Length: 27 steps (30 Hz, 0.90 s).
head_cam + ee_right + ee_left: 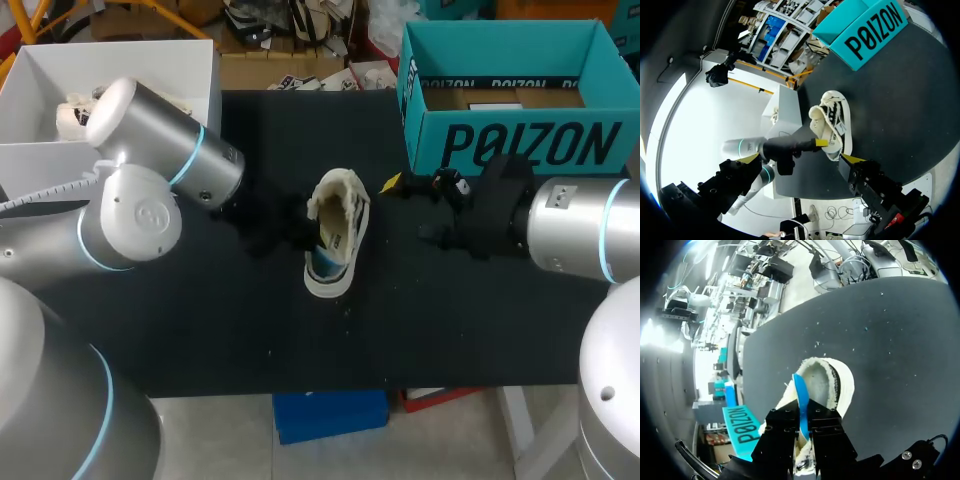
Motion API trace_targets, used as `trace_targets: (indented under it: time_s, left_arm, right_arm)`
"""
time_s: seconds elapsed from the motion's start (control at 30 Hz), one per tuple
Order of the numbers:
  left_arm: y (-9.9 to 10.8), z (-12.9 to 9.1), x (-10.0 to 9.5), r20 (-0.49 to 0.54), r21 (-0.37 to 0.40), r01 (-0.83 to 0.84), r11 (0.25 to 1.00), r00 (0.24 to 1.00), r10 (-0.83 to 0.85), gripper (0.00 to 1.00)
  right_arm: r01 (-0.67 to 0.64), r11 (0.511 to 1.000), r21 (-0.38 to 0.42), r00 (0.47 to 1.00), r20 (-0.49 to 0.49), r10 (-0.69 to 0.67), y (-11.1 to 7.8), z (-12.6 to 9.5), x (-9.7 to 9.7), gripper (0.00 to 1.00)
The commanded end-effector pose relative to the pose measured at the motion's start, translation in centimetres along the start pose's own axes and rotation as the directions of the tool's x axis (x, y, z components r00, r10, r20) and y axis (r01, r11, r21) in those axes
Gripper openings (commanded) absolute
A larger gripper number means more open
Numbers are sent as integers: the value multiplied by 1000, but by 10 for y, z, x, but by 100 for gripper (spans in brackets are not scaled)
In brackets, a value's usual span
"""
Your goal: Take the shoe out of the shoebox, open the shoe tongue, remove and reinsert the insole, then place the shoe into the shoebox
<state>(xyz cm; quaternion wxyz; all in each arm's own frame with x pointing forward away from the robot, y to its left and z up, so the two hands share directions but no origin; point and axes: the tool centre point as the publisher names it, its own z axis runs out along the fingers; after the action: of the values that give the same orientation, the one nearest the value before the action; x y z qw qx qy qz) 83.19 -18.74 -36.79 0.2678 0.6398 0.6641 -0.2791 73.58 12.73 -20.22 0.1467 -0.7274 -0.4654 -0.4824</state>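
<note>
The shoe [338, 232] sits mid-table on the black table [200, 330], apart from the teal shoebox [520, 110] at the far right. Your left gripper [802, 416] is right at the shoe's opening, fingers pinched close on the blue insole [799, 395]. The insole stands on edge between them and runs ahead toward the fleecy lining. Your right gripper [799, 158] hangs near the shoe on the shoebox side, fingers spread wide, holding nothing, clear of the shoe.
</note>
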Motion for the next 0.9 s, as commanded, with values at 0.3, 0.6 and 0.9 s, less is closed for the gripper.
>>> trace_targets:
  time_s: [0.3,0.6,0.9]
  left_arm:
    - [1,15,1,-54,-7,-12,1000,998,12,0]
    - [-12,20,14,-117,39,-43,998,992,48,100]
    - [-5,-16,2,-98,17,-94,995,991,95,100]
  right_arm:
    - [-9,999,33,1000,-11,9,2,-3,-5,100]
    - [-9,999,33,1000,-11,9,2,-3,-5,100]
    - [-9,999,33,1000,-11,9,2,-3,-5,100]
